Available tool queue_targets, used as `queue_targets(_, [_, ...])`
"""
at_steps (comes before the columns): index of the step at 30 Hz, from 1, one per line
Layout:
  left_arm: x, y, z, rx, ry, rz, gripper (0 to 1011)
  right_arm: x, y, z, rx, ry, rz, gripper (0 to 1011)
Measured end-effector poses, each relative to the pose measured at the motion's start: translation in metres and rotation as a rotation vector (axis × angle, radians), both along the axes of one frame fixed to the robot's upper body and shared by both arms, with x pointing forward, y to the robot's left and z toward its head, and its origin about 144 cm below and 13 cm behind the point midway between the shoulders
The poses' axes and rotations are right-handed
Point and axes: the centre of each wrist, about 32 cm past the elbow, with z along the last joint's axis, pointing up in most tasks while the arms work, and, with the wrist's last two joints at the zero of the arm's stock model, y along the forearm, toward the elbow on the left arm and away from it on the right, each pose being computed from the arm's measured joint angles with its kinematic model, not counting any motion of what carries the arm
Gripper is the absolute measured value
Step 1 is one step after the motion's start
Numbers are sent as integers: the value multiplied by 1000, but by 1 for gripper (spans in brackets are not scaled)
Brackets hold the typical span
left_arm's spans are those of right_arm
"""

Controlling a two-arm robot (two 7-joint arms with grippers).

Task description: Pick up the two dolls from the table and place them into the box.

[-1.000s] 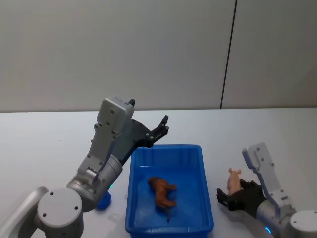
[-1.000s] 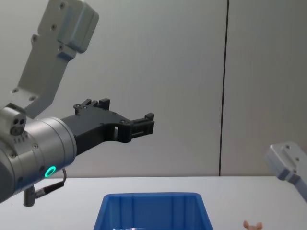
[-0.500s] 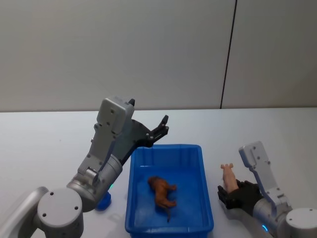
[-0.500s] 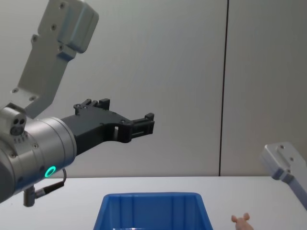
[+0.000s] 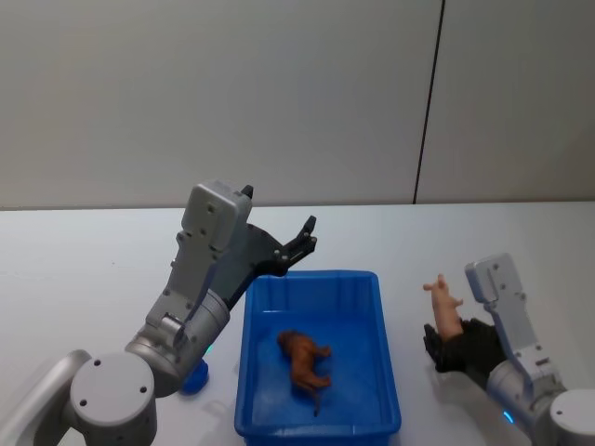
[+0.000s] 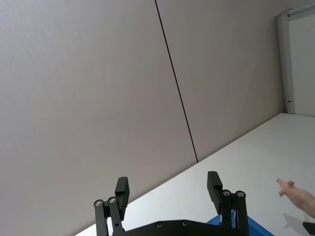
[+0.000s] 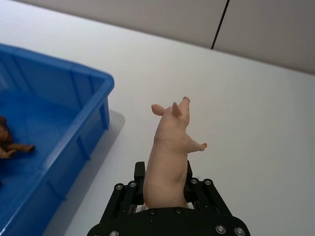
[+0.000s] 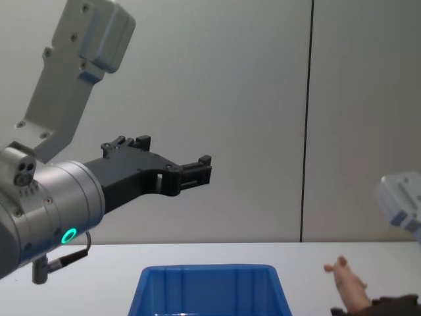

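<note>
My right gripper (image 5: 454,346), lower right in the head view, has its fingers clamped on the pink doll (image 5: 444,307), held above the worktop (image 5: 521,242) just right of the box (image 5: 321,277). I'd carry it left, clear the rim, and release beside the brown doll (image 5: 304,358). The left gripper (image 5: 305,237) hangs with fingers wide above the box's far-left corner.

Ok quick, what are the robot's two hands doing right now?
Left gripper: open, holding nothing, up in the air.
Right gripper: shut on the pink doll, beside the box.
</note>
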Motion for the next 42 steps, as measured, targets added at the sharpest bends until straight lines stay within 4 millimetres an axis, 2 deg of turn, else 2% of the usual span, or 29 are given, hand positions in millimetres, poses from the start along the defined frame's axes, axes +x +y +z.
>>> queue_targets(10, [0, 0, 0, 0, 0, 0, 1004, -2, -5, 14, 11, -134, 6, 405])
queue_targets(22, [0, 0, 0, 0, 0, 0, 1004, -1, -7, 37, 69, -248, 113, 405])
queue_targets(31, [0, 0, 0, 0, 0, 0, 1004, 1, -2, 49, 116, -230, 221, 405])
queue_targets(42, [0, 0, 0, 0, 0, 0, 1004, 7, 13, 56, 168, -115, 348, 418])
